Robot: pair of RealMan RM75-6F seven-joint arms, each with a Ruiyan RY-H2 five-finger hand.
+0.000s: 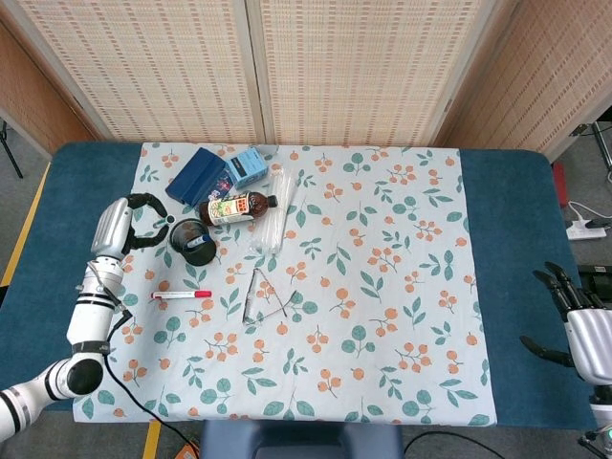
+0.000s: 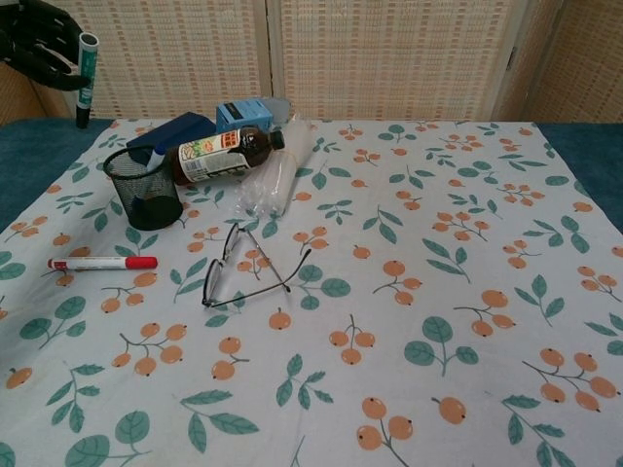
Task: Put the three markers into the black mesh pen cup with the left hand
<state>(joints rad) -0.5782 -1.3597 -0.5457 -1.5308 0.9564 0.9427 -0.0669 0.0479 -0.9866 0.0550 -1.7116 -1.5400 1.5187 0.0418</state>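
Your left hand (image 2: 39, 44), upper left of the chest view, is grasping a green marker (image 2: 85, 78), hanging nearly upright above and left of the black mesh pen cup (image 2: 144, 188). One blue marker (image 2: 156, 157) already stands inside; the red marker (image 2: 102, 263) lies on the cloth below. Next, you need to centre the tip over the rim before lowering. The bottle (image 2: 222, 154) label is unreadable.

The black mesh pen cup (image 2: 144, 188) stands upright on the bench's cloth with a blue-capped marker (image 2: 155, 156) already inside it, leaning against its rim. A red-capped marker (image 2: 102, 263) lies flat on the cloth in front of the cup. A black-capped green marker (image 2: 86, 78) hangs nearly upright in the left hand (image 2: 41, 44), above and to the left of the cup.
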